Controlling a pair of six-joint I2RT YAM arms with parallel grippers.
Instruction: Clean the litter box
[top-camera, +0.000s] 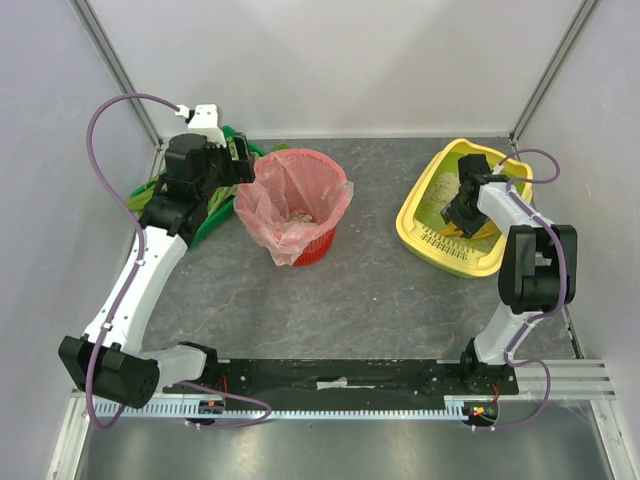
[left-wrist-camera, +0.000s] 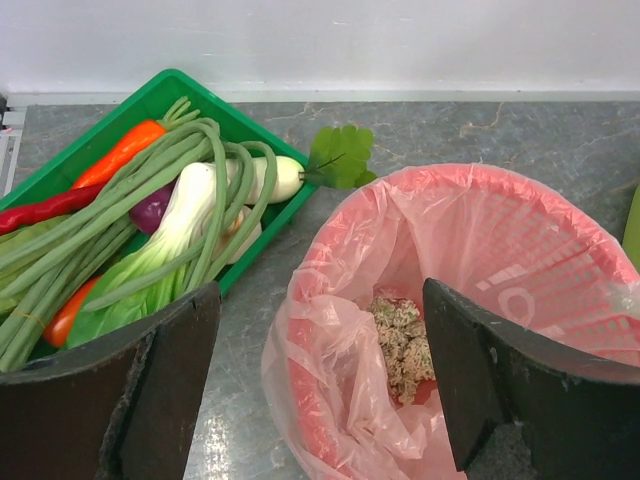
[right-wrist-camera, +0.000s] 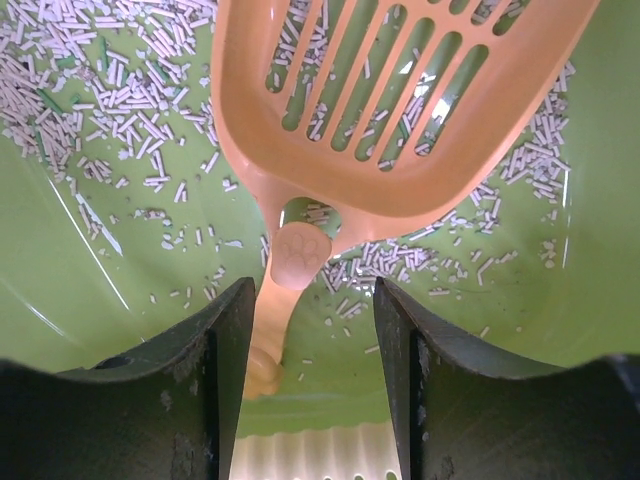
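Top external view: grey marbled desk (top-camera: 370, 300), two arms fixed at its near edge.

1. Wide, shallow yellow plastic litter box (top-camera: 445, 255), lime-green inside, with a slotted rim at its near end. It stands at an angle in the far right corner of the desk. Contents: pale litter (right-wrist-camera: 130, 90) in short pellets, scattered thinly over the green floor.

2. Peach plastic scoop (right-wrist-camera: 330, 190) with a slotted blade and a paw print moulded where the handle (right-wrist-camera: 275, 320) begins. It is inside the litter box, over the pellets.

3. Right gripper (right-wrist-camera: 312, 290), lowered into the litter box. Its jaws are parted and not clamped. The handle runs between the fingers, close against one and with a clear gap to the other.

4. Round red plastic mesh basket (top-camera: 318, 248) lined with a pink plastic bag (top-camera: 265, 210), toward the far edge and left of centre. Brownish clumps (left-wrist-camera: 400, 335) lie in the bottom of the bag.

5. Rectangular green plastic tray (left-wrist-camera: 160, 90) in the far left corner. It holds an orange carrot (left-wrist-camera: 125, 150), long green beans (left-wrist-camera: 150, 190), a white radish (left-wrist-camera: 280, 178), a red chilli (left-wrist-camera: 40, 208) and leafy greens.

6. Left gripper (left-wrist-camera: 320, 295), released, with its jaws spread wide and nothing between them. It hangs above the desk between the green tray and the red basket.
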